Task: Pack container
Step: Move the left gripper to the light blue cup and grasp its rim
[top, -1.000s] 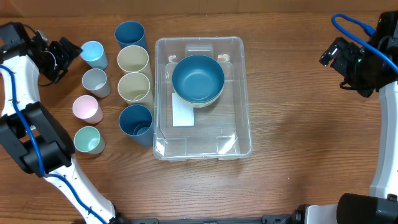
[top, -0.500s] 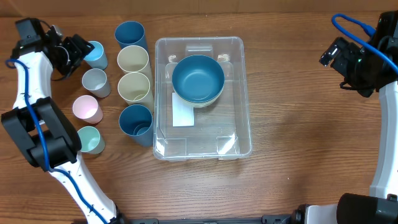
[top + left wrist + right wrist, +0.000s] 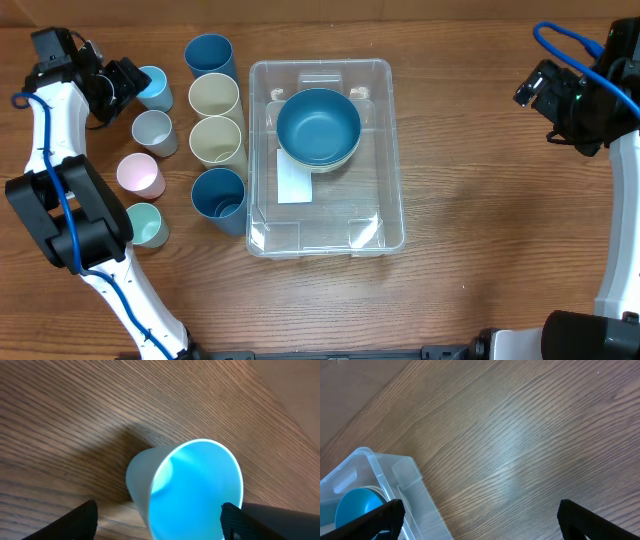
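Note:
The container (image 3: 372,200) is a large clear bin at the table's middle, with a white label on its base. A blue bowl (image 3: 318,125) sits in its far half, nested in a cream bowl. My left gripper (image 3: 128,84) is at the far left, open, straddling a light blue cup (image 3: 153,88). In the left wrist view that cup (image 3: 195,490) fills the gap of the left gripper (image 3: 160,525); the right fingertip (image 3: 250,520) is at its rim, while the left one stands apart from its wall. My right gripper (image 3: 532,88) hangs open over bare wood, right of the container (image 3: 385,485).
Left of the container stand two dark blue cups (image 3: 208,57) (image 3: 219,195), two cream cups (image 3: 214,97) (image 3: 216,140), a grey cup (image 3: 154,132), a pink cup (image 3: 140,175) and a mint cup (image 3: 145,225). Bare wood lies between the container and the right arm.
My left gripper has moved right from beside the light blue cup to around it, and its jaws have narrowed a little. The right arm has not moved.

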Tool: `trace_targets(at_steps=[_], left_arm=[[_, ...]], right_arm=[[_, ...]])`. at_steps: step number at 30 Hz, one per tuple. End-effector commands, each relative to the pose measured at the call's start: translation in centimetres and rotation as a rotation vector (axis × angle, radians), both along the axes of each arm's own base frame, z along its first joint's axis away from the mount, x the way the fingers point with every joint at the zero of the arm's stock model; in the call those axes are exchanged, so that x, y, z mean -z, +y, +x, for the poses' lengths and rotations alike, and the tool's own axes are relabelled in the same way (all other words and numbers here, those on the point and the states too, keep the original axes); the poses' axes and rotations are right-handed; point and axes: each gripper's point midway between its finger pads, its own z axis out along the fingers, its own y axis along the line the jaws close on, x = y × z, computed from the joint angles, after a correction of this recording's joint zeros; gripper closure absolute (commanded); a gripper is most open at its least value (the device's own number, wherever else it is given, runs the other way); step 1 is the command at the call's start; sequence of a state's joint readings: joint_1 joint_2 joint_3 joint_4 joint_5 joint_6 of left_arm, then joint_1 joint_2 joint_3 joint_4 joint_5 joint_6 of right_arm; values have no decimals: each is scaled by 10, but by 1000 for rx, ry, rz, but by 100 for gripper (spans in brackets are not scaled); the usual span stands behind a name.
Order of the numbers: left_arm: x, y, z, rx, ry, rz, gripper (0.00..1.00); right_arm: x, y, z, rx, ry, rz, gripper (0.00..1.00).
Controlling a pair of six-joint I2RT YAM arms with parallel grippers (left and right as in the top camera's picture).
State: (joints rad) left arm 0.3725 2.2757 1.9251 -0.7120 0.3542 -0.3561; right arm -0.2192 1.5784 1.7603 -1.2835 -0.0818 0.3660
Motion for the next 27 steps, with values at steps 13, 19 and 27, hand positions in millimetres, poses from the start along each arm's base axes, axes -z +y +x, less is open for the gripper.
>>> trace_targets(at_steps=[13, 19, 27], left_arm=[[4, 9, 0, 38, 18, 105, 42], [20, 8, -3, 49, 51, 97, 48], [34, 8, -3, 65, 67, 98, 55]], right_arm=[[-5, 1, -1, 3, -14, 0, 0], [-5, 1, -1, 3, -14, 0, 0], [-5, 1, -1, 3, -14, 0, 0]])
